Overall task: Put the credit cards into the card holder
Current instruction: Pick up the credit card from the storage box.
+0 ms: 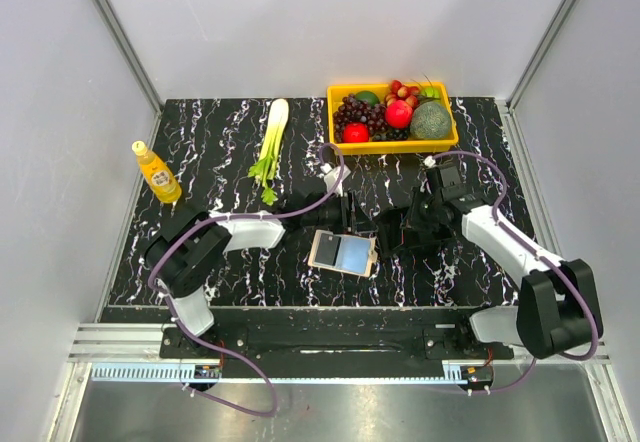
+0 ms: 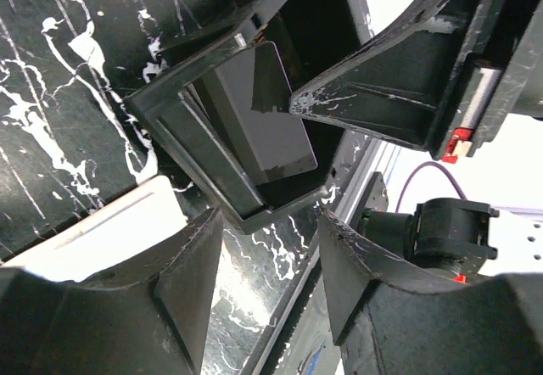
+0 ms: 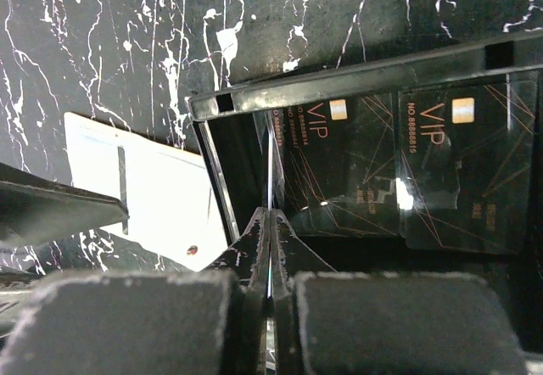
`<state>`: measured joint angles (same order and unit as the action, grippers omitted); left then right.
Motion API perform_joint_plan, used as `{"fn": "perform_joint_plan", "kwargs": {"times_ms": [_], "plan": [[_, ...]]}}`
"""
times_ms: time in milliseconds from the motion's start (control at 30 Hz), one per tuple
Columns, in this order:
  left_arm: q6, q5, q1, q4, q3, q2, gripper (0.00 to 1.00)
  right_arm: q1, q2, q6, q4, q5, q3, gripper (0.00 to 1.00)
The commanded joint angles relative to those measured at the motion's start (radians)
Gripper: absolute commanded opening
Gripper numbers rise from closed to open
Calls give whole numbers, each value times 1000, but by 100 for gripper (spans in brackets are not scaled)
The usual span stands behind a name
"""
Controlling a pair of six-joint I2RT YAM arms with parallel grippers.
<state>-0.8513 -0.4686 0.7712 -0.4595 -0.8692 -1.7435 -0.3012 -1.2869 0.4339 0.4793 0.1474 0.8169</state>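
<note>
While the card holder [image 1: 343, 253] lies open on the worktop [image 1: 230, 142], your right end effector [image 3: 270, 222] just beside it pinches a credit card [image 2: 254, 112] standing in the black tray [image 3: 339, 76]. Your left end effector [image 2: 270, 226] is spread and empty, near the holder.

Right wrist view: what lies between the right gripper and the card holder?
The black tray's side wall, in the right wrist view: the right gripper is on its inner side by the VIP cards, the card holder outside on the table.
</note>
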Motion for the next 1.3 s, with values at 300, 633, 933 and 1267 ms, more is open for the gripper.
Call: {"fn": "perform_joint_plan", "kwargs": {"times_ms": [300, 633, 933, 1267], "plan": [[-8, -34, -1, 27, -67, -119, 50, -7, -84, 19, -145, 139, -25, 14], [-3, -44, -1, 36, -73, -148, 50, 14, -26, 36, -56, -94, -21, 46], [18, -48, 4, 55, -102, -168, 50, 34, -195, 12, -70, -36, 8, 53], [23, -67, 14, 74, -151, -225, 49, 34, -177, 32, -180, 125, -35, 44]]}}
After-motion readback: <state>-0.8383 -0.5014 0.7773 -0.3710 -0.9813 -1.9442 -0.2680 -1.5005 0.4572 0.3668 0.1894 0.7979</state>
